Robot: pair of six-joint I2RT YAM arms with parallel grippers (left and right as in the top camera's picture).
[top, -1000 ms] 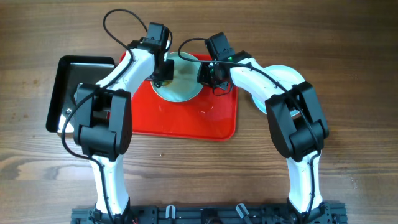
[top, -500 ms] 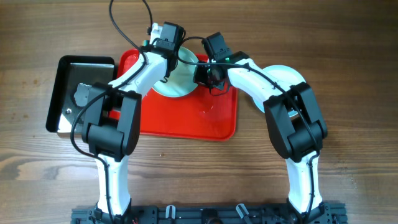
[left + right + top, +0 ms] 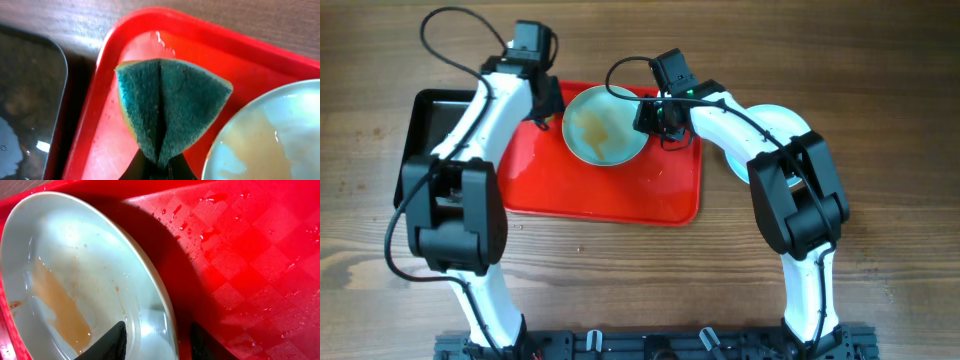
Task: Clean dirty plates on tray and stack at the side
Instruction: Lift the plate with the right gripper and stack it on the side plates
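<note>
The tray (image 3: 670,200) lies in the middle of the table (image 3: 880,80), with a black tray (image 3: 420,130) just beside its left edge. One plate (image 3: 605,125), streaked with orange-brown sauce, sits in the tray's far half. The right fingers (image 3: 114,341) stand partly open astride the plate's right rim, one over the inside and one outside, with a gap to the rim on each side, so nothing is clamped. The left fingers (image 3: 176,171) are closed on a folded green sponge (image 3: 170,105), which hangs over the wet far-left corner of the tray, near the plate but apart from it. Another pale plate (image 3: 775,118) lies on the table right of the tray, partly hidden by the right arm.
</note>
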